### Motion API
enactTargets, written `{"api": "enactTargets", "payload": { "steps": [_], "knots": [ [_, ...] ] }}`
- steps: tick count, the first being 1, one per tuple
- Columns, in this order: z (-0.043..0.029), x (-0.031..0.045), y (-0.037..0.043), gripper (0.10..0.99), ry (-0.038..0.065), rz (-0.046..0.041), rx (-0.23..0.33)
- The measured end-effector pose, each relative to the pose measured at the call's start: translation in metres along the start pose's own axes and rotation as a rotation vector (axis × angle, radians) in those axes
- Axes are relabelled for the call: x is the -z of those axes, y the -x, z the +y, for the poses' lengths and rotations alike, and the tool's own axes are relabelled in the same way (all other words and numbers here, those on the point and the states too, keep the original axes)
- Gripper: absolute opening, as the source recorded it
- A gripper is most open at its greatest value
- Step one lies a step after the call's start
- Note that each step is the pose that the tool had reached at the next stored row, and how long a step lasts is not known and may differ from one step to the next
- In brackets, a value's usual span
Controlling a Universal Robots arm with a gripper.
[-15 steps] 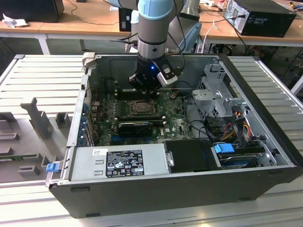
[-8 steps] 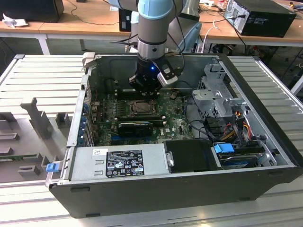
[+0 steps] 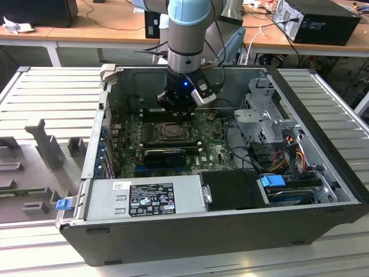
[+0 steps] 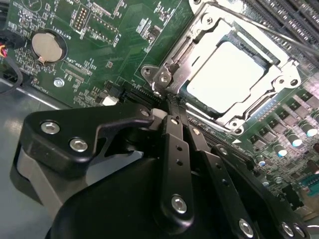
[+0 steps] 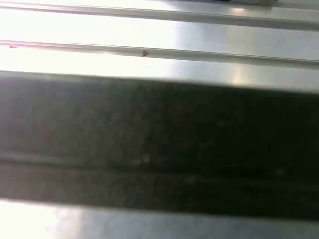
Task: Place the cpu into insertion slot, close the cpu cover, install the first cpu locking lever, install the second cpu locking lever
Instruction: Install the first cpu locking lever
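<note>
Hanging down inside the open dark-grey computer case (image 3: 323, 173), the black claw (image 3: 176, 107) sits low over the green motherboard (image 3: 216, 151), just beside the square dark insertion slot with its silvery metal rim (image 3: 171, 131). In the second wrist view the claw (image 4: 172, 107) has its two slim black fingers (image 4: 175, 149) pressed together, their tips touching a thin metal locking lever (image 4: 167, 89) at the corner of the insertion slot (image 4: 229, 74). Just beyond the fingertips the small flat square cpu with a pale silver-grey top (image 4: 227, 74) lies seated in the slot, and the thin silver hinged cpu cover with a square window (image 4: 199, 35) lies flat around it, framing the chip. A round silver coin battery (image 4: 48, 46) sits on the board well off to the claw's side. The case rests on a ribbed pale-grey bench (image 3: 46, 98).
</note>
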State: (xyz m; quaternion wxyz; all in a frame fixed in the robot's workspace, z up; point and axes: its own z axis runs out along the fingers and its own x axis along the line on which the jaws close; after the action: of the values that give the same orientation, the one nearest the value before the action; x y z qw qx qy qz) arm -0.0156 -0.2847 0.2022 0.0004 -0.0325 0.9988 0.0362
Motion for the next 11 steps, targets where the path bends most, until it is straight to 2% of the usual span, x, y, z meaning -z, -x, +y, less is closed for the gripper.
{"api": "enactTargets", "payload": {
  "steps": [2, 5, 6, 11],
  "knots": [
    [0.0003, 0.0023, 0.0000, 0.106, 0.001, -0.0001, 0.000],
    [0.0013, 0.0158, 0.0000, 0.106, 0.001, 0.0000, 0.000],
    [0.0014, 0.0176, 0.0000, 0.106, 0.001, 0.0001, 0.000],
    [-0.0021, 0.0178, -0.0002, 0.106, 0.001, 0.0000, 0.000]
  ]
}}
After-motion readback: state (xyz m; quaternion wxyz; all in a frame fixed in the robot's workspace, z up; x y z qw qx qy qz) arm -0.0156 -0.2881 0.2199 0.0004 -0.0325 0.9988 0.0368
